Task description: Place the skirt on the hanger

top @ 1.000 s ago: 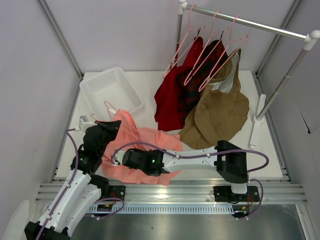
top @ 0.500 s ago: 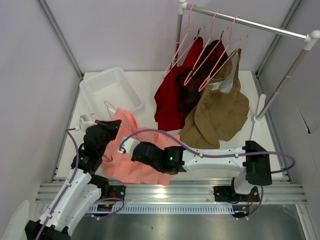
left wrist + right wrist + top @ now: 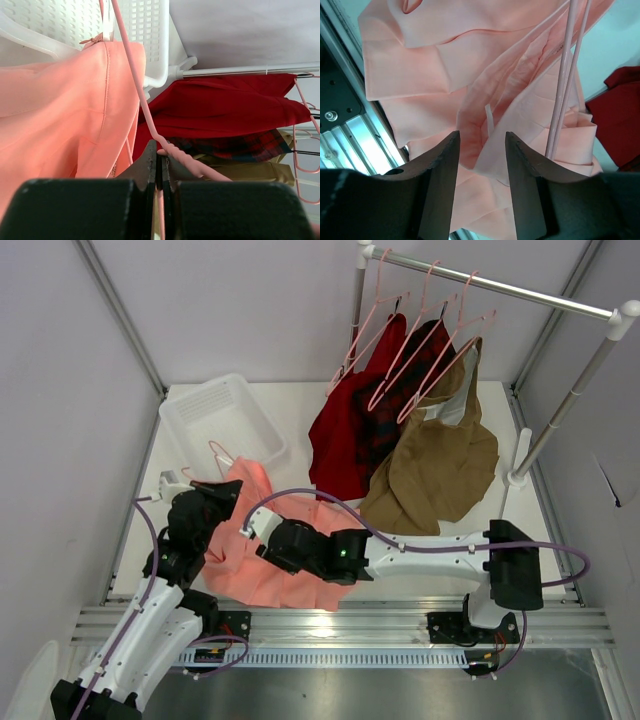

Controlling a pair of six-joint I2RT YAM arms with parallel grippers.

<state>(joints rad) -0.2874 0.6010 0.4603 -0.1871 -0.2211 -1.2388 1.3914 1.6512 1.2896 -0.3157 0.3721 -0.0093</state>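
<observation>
The left end effector (image 3: 159, 156) clamps the thin pale-pink hanger (image 3: 185, 159); the right end effector (image 3: 481, 145) hovers, jaws parted and empty, over the salmon-pink cloth skirt (image 3: 415, 70).

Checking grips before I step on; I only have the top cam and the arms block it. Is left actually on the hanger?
Observer: Yes. Left wrist view: left gripper shut on the hanger, wire pinched at the tip.
Operator: Right holding cloth?
Observer: No. Right wrist view: right gripper open, jaws apart above a fold of the skirt.
Operator: Hanger near it?
Observer: Two thin hanger wires cross the skirt just outside one finger.
</observation>
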